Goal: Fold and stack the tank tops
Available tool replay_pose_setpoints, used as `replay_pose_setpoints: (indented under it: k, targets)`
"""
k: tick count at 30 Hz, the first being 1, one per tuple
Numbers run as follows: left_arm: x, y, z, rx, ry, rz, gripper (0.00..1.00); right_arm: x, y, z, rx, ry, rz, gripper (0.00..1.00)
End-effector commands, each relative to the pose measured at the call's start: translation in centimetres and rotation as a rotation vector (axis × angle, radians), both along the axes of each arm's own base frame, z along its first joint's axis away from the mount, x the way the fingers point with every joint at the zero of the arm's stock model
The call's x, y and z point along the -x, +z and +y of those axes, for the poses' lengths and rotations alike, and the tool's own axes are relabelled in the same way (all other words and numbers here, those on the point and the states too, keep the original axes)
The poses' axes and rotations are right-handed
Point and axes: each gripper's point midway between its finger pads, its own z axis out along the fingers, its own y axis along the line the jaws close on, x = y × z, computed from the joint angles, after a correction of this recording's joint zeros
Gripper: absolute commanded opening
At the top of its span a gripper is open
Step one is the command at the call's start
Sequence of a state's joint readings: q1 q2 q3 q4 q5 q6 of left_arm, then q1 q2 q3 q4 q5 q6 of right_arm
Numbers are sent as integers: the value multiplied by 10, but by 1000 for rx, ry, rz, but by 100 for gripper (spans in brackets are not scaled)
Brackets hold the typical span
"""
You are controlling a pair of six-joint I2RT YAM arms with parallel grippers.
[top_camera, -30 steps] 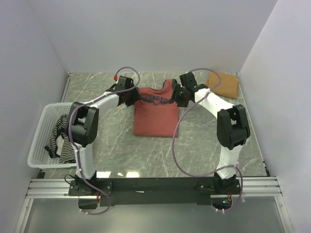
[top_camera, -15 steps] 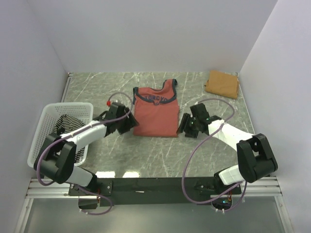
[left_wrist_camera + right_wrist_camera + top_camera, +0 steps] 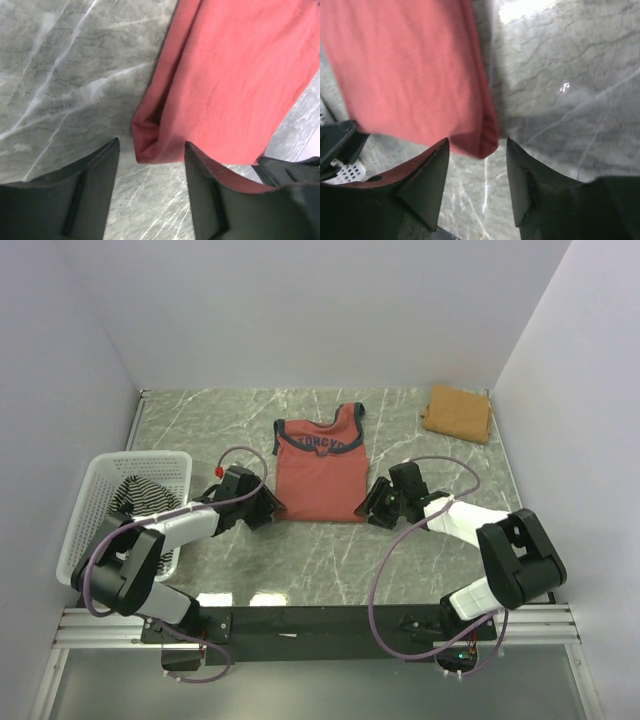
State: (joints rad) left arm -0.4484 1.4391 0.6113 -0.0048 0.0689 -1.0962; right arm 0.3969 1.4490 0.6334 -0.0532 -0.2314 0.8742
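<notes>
The rust-red tank top (image 3: 320,462) lies flat mid-table, dark-trimmed neckline and chest print at the far end. My left gripper (image 3: 272,507) stands open low at its near left corner (image 3: 150,145), the cloth corner just ahead of the gap between the fingers. My right gripper (image 3: 372,505) stands open at the near right corner (image 3: 482,140), likewise just short of the cloth. A folded tan-brown tank top (image 3: 457,412) rests at the far right. The black-and-white striped tank top (image 3: 130,502) lies bunched in the basket.
A white mesh basket (image 3: 90,540) stands at the table's left edge, beside the left arm. White walls close in the back and both sides. Purple cables loop from both arms over the marble tabletop (image 3: 330,560).
Both grippers have travelled from the red top's far shoulder straps down along its sides to its near corners. The red top now lies flatter, its straps released.
</notes>
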Motion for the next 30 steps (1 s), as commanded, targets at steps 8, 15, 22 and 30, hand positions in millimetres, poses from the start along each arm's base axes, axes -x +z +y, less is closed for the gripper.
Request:
replay_pose_setpoints:
  k: [8,15,22,30]
  targets:
    - [0,-14,-18,-39,-42,50,17,-14,-12,8,8,0,1,23]
    - [42,-1,-14,-100,-135,128,1,33,2,-12,89,120,33,5]
    - [130,6,-18,-54,-218,232,1,145,-11,-15,66,232,142,5]
    - [163,27,-14,-33,-266,227,58,168,8,-35,87,181,90,51]
